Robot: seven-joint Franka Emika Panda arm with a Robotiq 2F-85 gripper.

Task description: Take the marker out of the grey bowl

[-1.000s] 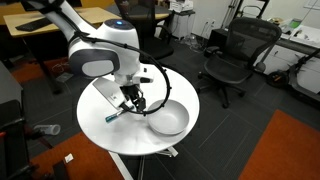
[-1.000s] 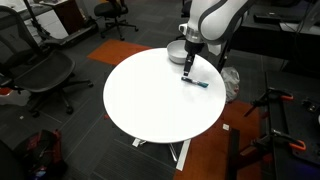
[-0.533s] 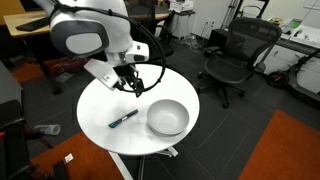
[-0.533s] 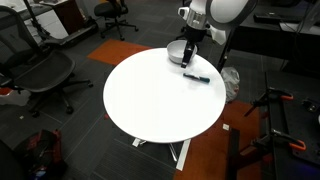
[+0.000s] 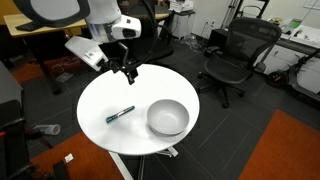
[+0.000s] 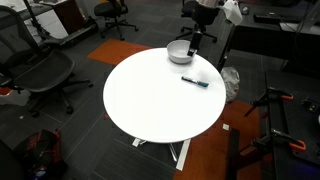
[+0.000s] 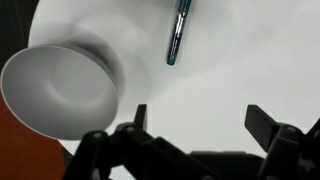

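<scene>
The marker [image 5: 120,115] lies flat on the round white table [image 5: 110,95], outside the grey bowl [image 5: 168,117] and a short way from its rim. It also shows in the other exterior view [image 6: 195,82] next to the bowl [image 6: 180,52], and in the wrist view [image 7: 178,32] beside the empty bowl [image 7: 55,90]. My gripper [image 5: 128,72] [image 7: 198,118] [image 6: 192,38] is open and empty, raised well above the table, clear of the marker and the bowl. In an exterior view it hangs above the table, off to the side of the bowl.
Black office chairs [image 5: 235,55] [image 6: 40,75] stand around the table. Desks [image 5: 60,20] line the back of the room. A dark bag [image 6: 45,155] lies on the floor near the table base.
My gripper has risen and pulled back from the table, away from the marker. The marker stays lying on the table beside the bowl.
</scene>
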